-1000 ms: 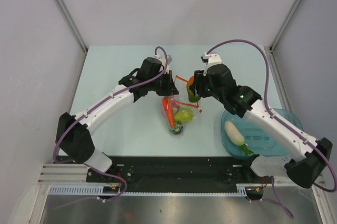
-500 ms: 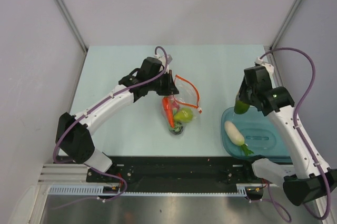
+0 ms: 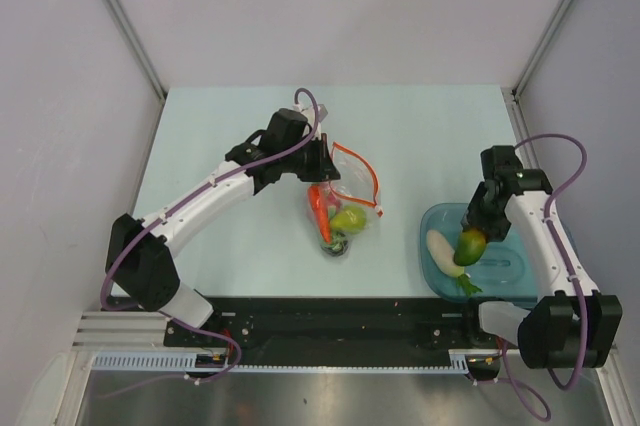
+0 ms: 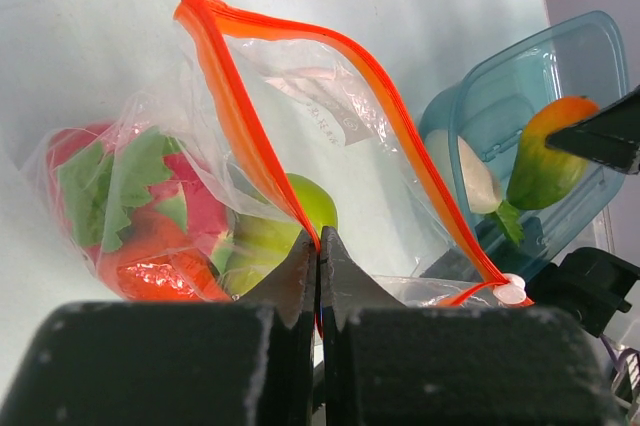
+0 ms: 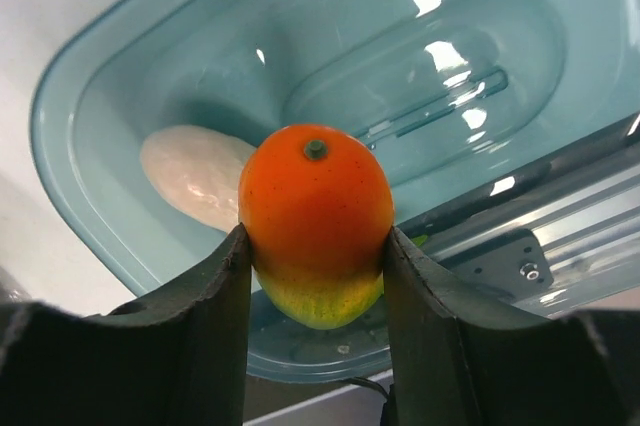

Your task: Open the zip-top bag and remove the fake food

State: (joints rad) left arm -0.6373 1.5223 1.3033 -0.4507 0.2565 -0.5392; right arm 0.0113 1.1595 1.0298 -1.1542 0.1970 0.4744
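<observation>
While left claw (image 4: 318, 242) pinches zip-top bag (image 4: 335, 131) rim, right claw (image 5: 315, 251) clamps orange-green fruit (image 5: 315, 201) above tray (image 5: 480, 46)

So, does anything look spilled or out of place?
Nothing stands out. The left jaws pinch the open zip-top bag, food inside; the right jaws hold an orange-green toy fruit over the teal tray.

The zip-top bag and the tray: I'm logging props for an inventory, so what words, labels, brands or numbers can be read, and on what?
Nothing is legible.
On the zip-top bag: faint pale print on the clear film, too blurred to read.
On the teal tray, orange-green fruit and white radish: no markings visible.
</observation>
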